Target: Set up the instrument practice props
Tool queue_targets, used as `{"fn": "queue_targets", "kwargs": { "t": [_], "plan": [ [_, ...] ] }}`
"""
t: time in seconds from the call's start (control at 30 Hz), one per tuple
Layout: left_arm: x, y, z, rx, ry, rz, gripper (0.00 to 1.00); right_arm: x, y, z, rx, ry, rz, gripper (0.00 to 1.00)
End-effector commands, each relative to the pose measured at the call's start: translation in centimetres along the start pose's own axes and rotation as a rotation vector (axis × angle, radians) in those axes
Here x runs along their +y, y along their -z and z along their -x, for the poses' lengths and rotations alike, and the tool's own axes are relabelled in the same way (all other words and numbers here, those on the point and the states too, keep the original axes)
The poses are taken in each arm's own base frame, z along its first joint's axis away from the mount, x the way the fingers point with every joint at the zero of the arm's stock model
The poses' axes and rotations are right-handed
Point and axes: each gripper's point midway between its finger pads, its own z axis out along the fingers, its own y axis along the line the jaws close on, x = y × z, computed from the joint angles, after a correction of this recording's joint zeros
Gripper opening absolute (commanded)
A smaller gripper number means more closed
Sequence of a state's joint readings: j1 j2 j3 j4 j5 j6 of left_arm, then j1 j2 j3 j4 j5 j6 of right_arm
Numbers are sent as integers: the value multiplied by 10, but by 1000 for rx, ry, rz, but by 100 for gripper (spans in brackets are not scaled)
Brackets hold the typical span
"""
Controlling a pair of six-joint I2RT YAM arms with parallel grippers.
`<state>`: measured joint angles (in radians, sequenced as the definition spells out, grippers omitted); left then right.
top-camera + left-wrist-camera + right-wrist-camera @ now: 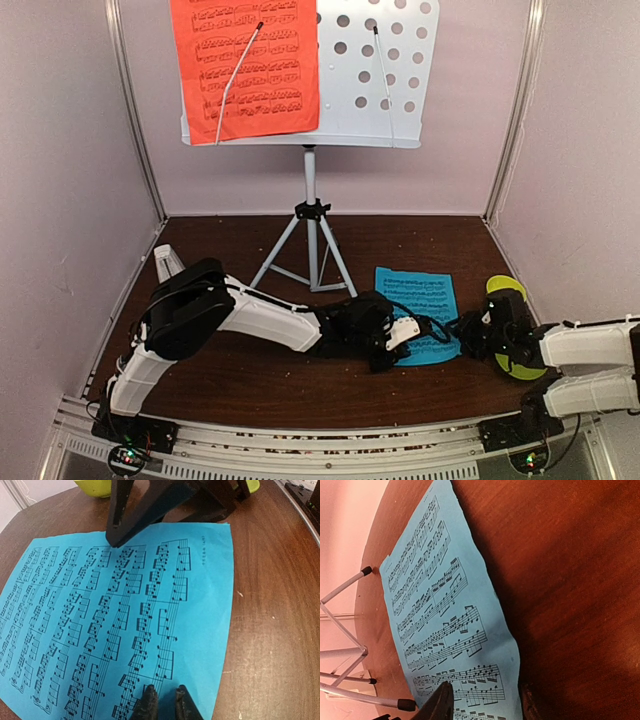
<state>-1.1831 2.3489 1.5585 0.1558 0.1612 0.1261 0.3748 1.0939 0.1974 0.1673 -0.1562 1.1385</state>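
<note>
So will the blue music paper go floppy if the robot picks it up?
Probably floppy: the blue page is one thin sheet lying on the table. Likely light, so a push may slide it. Its edge looks wavy and lifted, so it bends easily.

Both arms low, reaching inward.
Left arm (262, 320) extends rightward, left gripper (167, 703) narrowly parted; right arm (590, 345) extends leftward, right gripper (485, 702) about half open.
</note>
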Motion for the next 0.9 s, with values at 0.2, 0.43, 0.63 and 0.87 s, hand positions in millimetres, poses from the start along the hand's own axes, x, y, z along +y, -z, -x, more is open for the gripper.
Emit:
{"fn": "queue_targets", "kwargs": {
  "t": [0.2, 0.43, 0.63, 0.87],
  "plan": [
    [11, 46, 66, -176, -36, 33, 22, -8, 6, 8, 2, 135, -88, 0],
    [24, 98, 105, -300, 4, 121, 51, 53, 54, 26, -80, 353, 111, 0],
    [37, 143, 113, -412, 121, 189, 65, 114, 119, 25, -119, 648, 325, 0],
    [38, 173, 111, -493, 175, 218, 76, 153, 177, -4, -36, 933, 520, 0]
  ]
}}
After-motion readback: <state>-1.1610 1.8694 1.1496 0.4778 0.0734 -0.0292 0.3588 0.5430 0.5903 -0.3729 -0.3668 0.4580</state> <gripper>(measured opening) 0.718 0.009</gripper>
